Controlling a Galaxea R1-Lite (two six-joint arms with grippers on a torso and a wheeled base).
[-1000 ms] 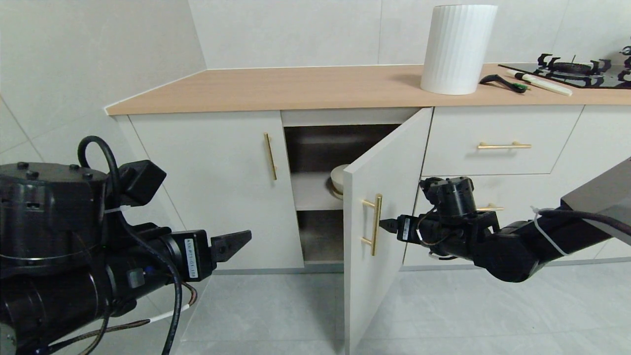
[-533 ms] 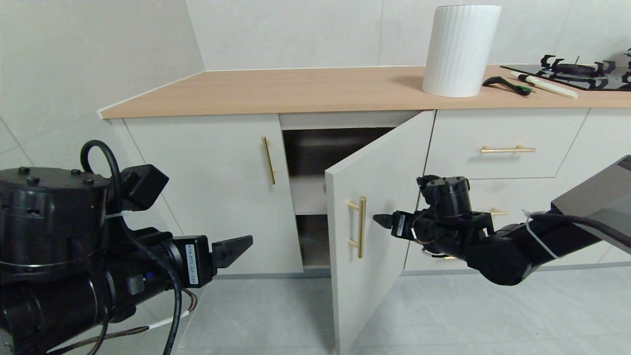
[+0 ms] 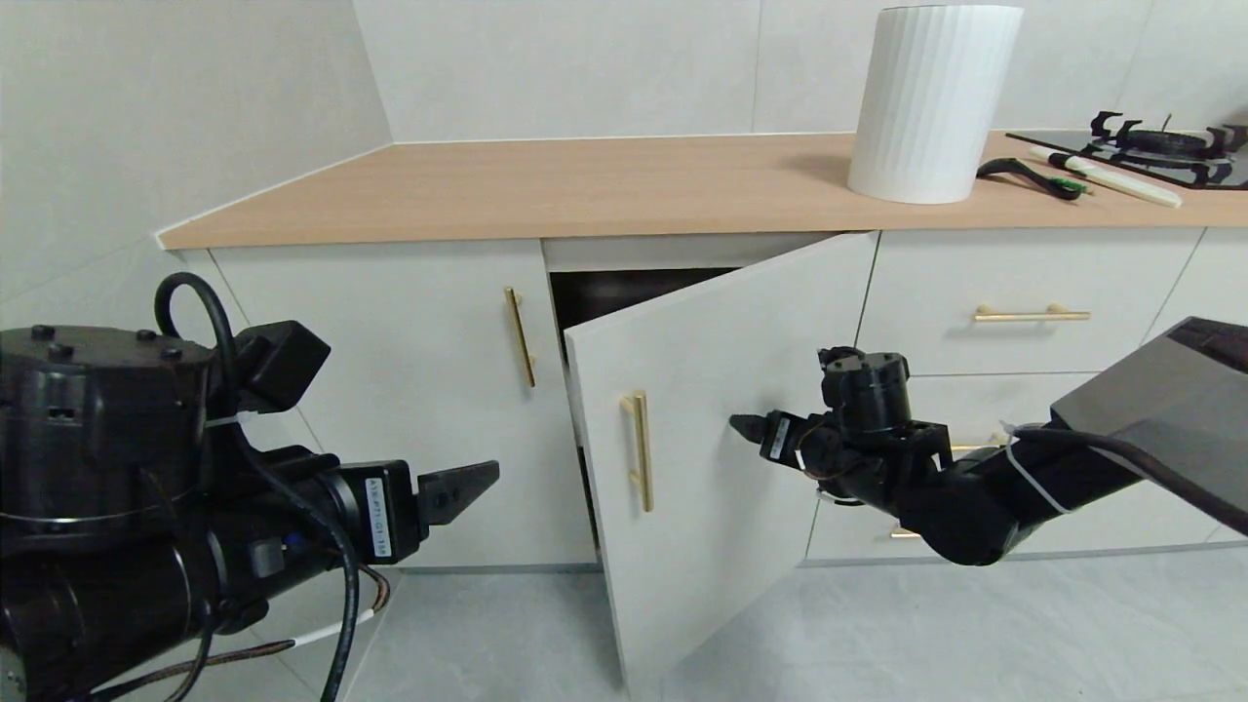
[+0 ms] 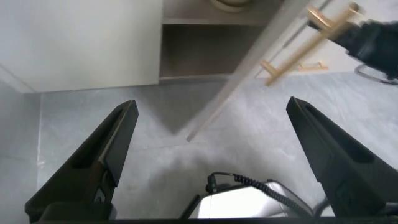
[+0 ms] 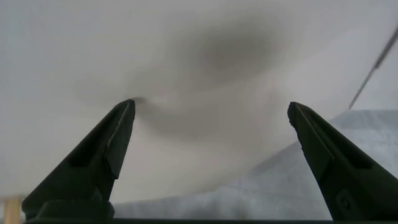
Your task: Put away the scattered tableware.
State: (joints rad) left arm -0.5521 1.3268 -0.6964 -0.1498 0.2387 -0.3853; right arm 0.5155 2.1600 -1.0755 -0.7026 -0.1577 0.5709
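Gripper, left (image 3: 483, 476): nearest item, held low over the grey floor (image 3: 877, 643), in front of the closed cabinet door (image 3: 390, 390). Its wrist view shows the fingers (image 4: 99, 155) set wide apart with nothing between them.
Gripper, right (image 3: 746, 427): further forward, level with the middle of the hinged door (image 3: 702, 439). Its wrist view shows the fingers (image 5: 106, 155) spread wide and holding nothing. One fingertip appears to touch the door's outer face.
Hinged door: ajar, hung on the robot's right side, with its free edge swung out toward the robot. The gold bar handle (image 3: 639, 450) stands upright near that edge, apart from the right gripper.
Cabinet interior (image 3: 624, 288): a dark gap shows above the ajar door. The left wrist view shows a shelf (image 4: 205, 22) carrying a pale rounded vessel, apparently a bowl (image 4: 230, 3). It is largely cut off at the picture's edge.
Drawers (image 3: 1024, 283): shut, on the robot's right of the ajar door, each with a gold handle.
Countertop (image 3: 585, 185): wooden, running over the cabinets.
Ribbed cylinder (image 3: 931, 102): white, upright on the countertop.
Loose tableware: a black-handled utensil (image 3: 1024, 173) and a white utensil with a green band (image 3: 1111, 180) lie just beside each other on the countertop. They sit between the ribbed cylinder and the hob (image 3: 1160, 146).
Wall (image 3: 585, 68): pale tiles behind the countertop.
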